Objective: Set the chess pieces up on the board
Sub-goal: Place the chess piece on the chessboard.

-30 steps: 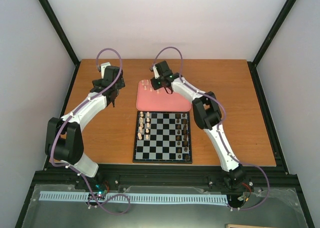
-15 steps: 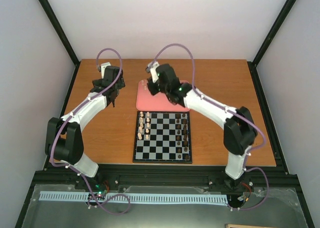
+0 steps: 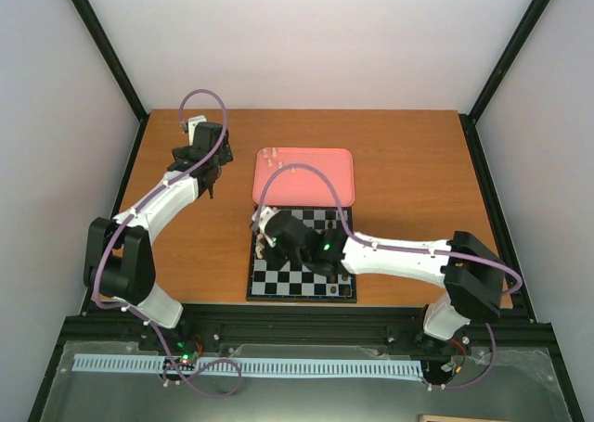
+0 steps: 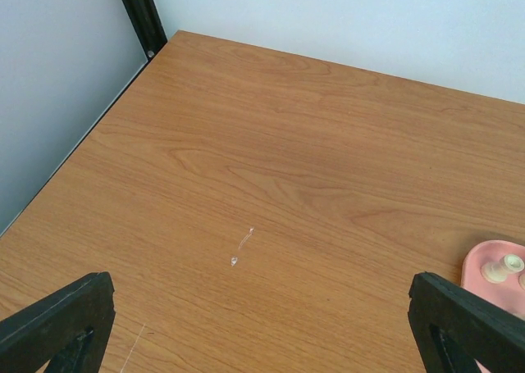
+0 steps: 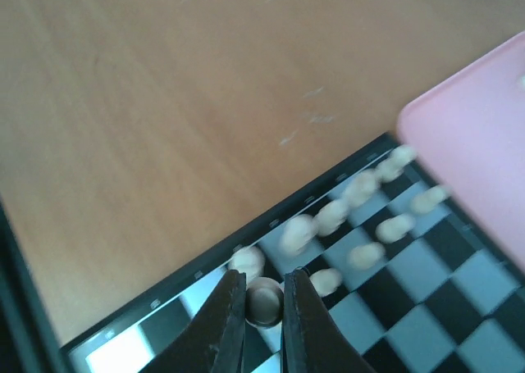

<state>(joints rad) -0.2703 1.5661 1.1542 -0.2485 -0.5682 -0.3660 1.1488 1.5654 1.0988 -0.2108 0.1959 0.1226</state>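
Board (image 3: 302,295): a small square with black and white checks and a thin dark edge. It lies flat on the wooden table (image 3: 418,162), just in front of the pink tray (image 3: 316,181).
Cream chess pieces (image 5: 332,213): tiny, pale, with round tops. They stand in two short rows along the left side of the board (image 5: 426,307). They look blurry in the right wrist view.
Cream piece (image 5: 264,302): a small pale one with a round shape. It sits pinched between the two dark fingers (image 5: 223,324). Whether it touches the board cannot be told.
Right gripper (image 5: 264,311): pressed together on the cream piece, over the board's left side (image 3: 270,239).
Left gripper (image 4: 258,307): its fingers are spread wide with nothing between them. It hangs over bare table (image 4: 287,143), to the left of the tray (image 3: 208,174).
Tray pieces (image 3: 271,153): a few more cream ones sit at the tray's far left corner. One shows on the tray's edge in the left wrist view (image 4: 502,266).
Dark brown pieces (image 3: 342,221): some show at the board's far right side. The right arm (image 3: 399,255) hides much of the board.
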